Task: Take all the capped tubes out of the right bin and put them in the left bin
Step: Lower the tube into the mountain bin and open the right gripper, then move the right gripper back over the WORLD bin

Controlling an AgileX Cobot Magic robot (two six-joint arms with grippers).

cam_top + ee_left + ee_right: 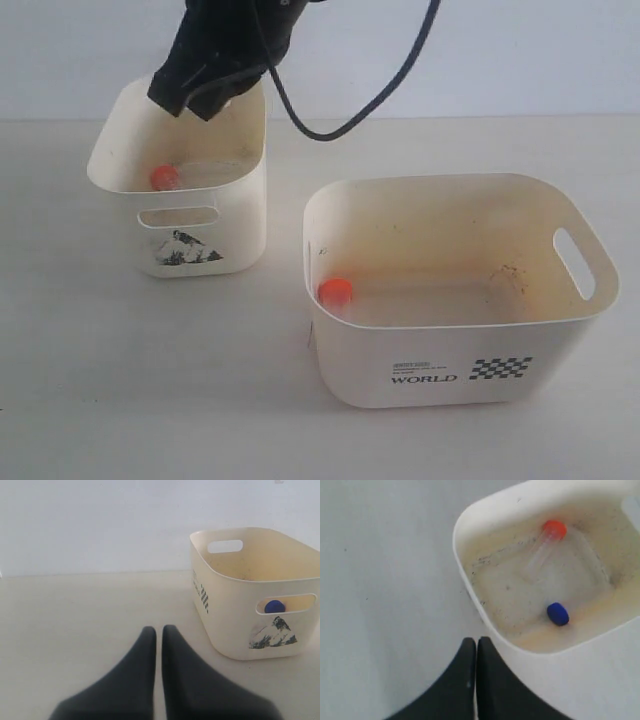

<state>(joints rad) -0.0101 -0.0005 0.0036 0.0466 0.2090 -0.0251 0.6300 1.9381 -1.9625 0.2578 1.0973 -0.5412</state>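
Note:
The left bin (240,210), with its dark sticker, holds an orange-capped tube (164,177). In the right wrist view this bin (489,507) shows from above, with the orange-capped tube (554,529) and a blue-capped tube (558,614) lying on its floor. My right gripper (188,105) hangs over the bin's far rim, shut and empty (476,641). The right bin (350,360), marked WORLD, holds one orange-capped tube (336,292) at its left end. My left gripper (156,630) is shut with nothing in it, well above the table and apart from the left bin (230,620). The blue cap (274,607) shows through that bin's slot.
A black cable (330,128) loops down from the right arm behind the bins. The two bins stand a short gap apart on a pale table (120,380). A white wall (100,520) backs the table.

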